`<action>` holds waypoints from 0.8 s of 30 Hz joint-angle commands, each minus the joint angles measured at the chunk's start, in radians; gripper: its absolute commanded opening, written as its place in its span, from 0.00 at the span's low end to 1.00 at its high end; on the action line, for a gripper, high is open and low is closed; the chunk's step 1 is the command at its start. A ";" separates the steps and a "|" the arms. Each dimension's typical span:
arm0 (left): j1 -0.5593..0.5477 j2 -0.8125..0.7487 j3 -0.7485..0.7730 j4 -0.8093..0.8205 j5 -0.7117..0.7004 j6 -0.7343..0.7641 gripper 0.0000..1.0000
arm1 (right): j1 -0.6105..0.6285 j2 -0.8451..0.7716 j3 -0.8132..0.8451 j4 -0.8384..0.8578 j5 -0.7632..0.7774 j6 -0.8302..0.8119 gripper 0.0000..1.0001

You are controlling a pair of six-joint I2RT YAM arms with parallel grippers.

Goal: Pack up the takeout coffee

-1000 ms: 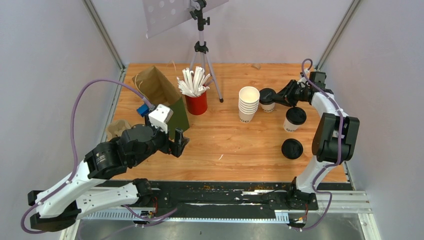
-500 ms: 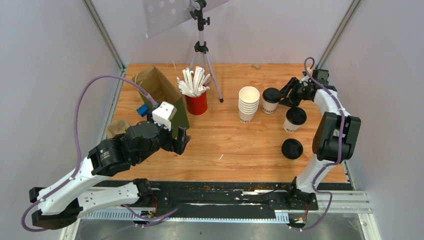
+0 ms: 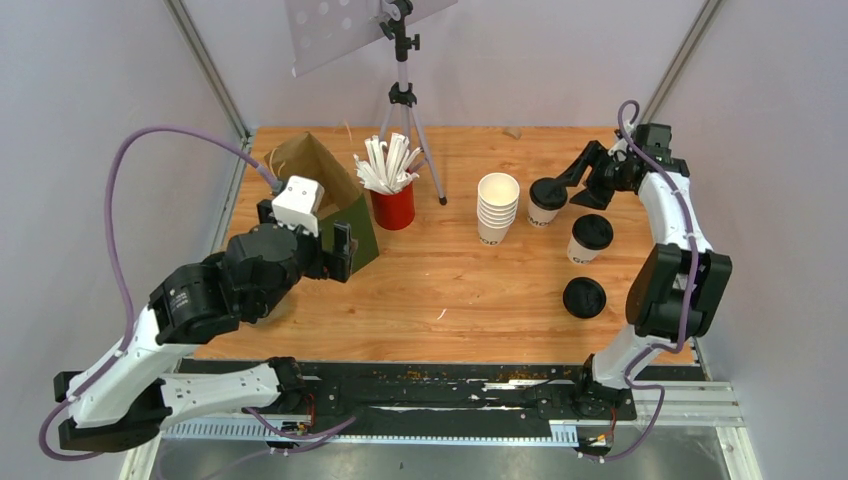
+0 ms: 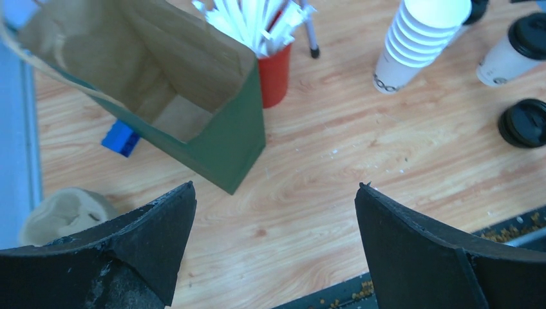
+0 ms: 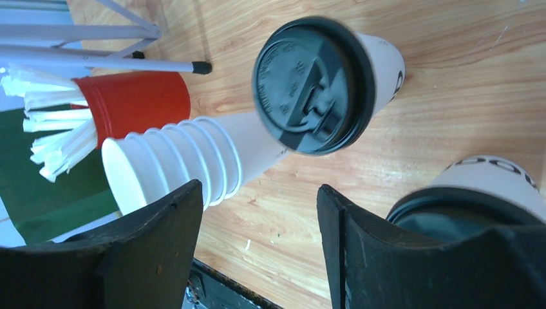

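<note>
Your right gripper [image 3: 580, 178] has let go of the lidded cup [image 3: 545, 200] & risen a little, fingers apart, empty. Cup stands right of centre, far side. Left gripper [image 4: 275, 187]: wide, empty, by the bag [image 3: 322, 185]. Risk: a regrasp tips it into the cup stack [image 3: 497, 207] just beside; straw cup [image 3: 392, 207] blocks the bag route.

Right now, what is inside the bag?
In the left wrist view the bag stands open, and only its bare brown lining shows; nothing can be seen in it. Its green front wall hides the near part of the floor, so that corner cannot be checked.
</note>
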 commanded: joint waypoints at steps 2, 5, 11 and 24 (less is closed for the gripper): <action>0.055 0.072 0.140 -0.144 -0.133 0.006 1.00 | 0.047 -0.164 0.076 -0.108 0.059 -0.082 0.66; 0.095 0.092 0.173 -0.180 -0.131 0.004 0.98 | 0.107 -0.246 0.062 -0.125 0.092 -0.113 0.66; 0.152 0.086 0.197 -0.261 -0.149 -0.031 0.97 | 0.186 -0.351 0.024 -0.095 0.224 -0.154 0.60; 0.174 -0.049 0.014 -0.170 -0.017 -0.070 0.97 | 0.186 -0.092 0.130 -0.009 0.418 -0.283 0.41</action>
